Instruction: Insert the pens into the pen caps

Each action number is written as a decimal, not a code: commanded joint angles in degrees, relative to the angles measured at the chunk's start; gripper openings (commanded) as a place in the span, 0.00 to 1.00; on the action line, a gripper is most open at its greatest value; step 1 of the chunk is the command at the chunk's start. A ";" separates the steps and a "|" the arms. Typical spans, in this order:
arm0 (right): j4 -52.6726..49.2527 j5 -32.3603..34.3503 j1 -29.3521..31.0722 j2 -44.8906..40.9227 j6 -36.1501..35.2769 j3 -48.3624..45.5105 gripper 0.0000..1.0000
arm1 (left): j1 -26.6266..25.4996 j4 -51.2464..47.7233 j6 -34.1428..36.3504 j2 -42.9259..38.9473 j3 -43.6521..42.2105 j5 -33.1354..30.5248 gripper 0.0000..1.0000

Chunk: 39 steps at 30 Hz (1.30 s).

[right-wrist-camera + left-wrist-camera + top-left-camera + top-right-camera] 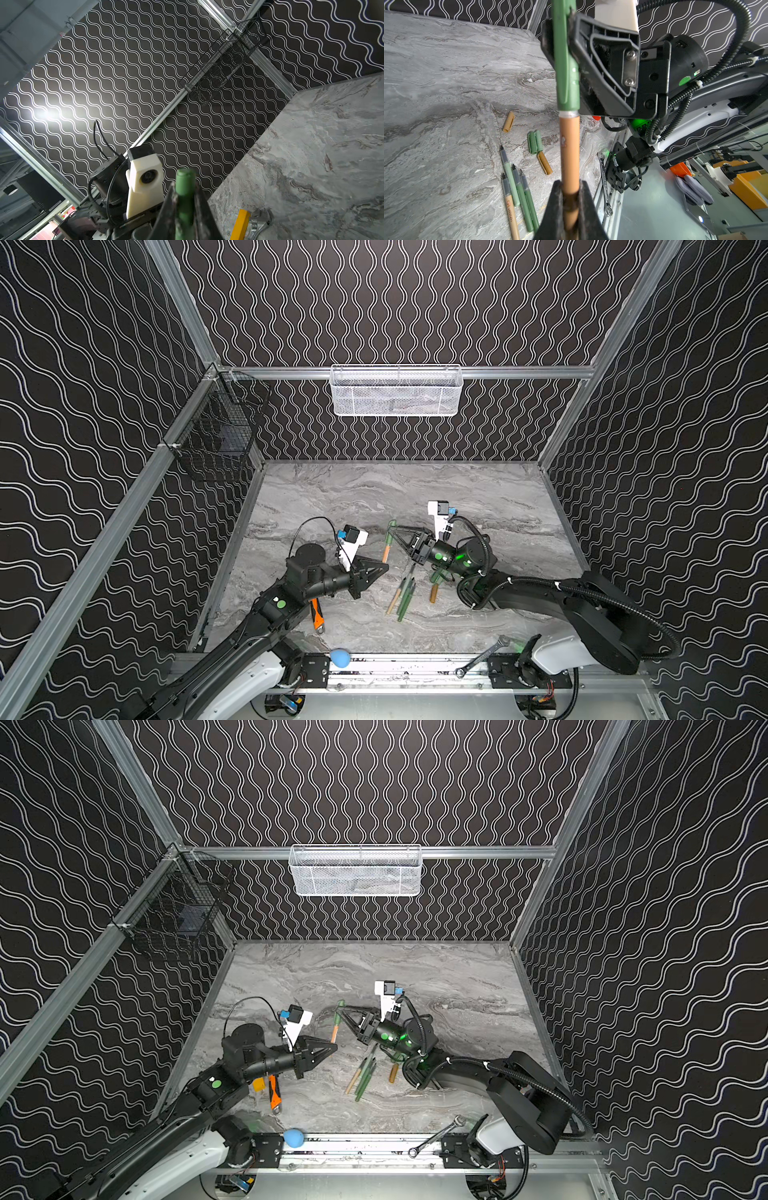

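Note:
A tan-orange pen (569, 149) hangs above the table between my two grippers, its far end pushed into a green pen cap (566, 72). My left gripper (570, 185) is shut on the pen's barrel. My right gripper (185, 187) is shut on the green cap (185, 180). In both top views the pen (385, 552) (334, 1032) runs from the left gripper (384, 566) (334, 1046) up to the cap (390, 533) (339, 1013) in the right gripper (392, 529) (341, 1009). Several uncapped pens (517, 187) (401, 597) lie together on the table, with two green caps (535, 142) and two tan caps (508, 121) (545, 163) nearby.
An orange-handled utility knife (317, 614) and a yellow block (258, 1085) lie under the left arm. A steel wrench (482, 657) and a blue ball (340, 657) rest on the front rail. A white basket (397, 389) and a black wire basket (220, 427) hang on the walls.

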 commanded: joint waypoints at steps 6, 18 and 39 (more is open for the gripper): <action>-10.56 -4.61 1.46 -3.16 -4.73 -1.28 0.00 | 0.08 12.69 1.54 -1.86 -0.13 0.72 0.00; -19.29 -3.46 5.55 -4.43 -4.24 -0.44 0.00 | 0.04 18.65 3.82 1.35 3.09 2.90 0.00; -38.30 1.61 6.81 -8.20 -12.72 3.09 0.00 | 0.15 15.17 6.15 -1.51 5.62 3.35 0.00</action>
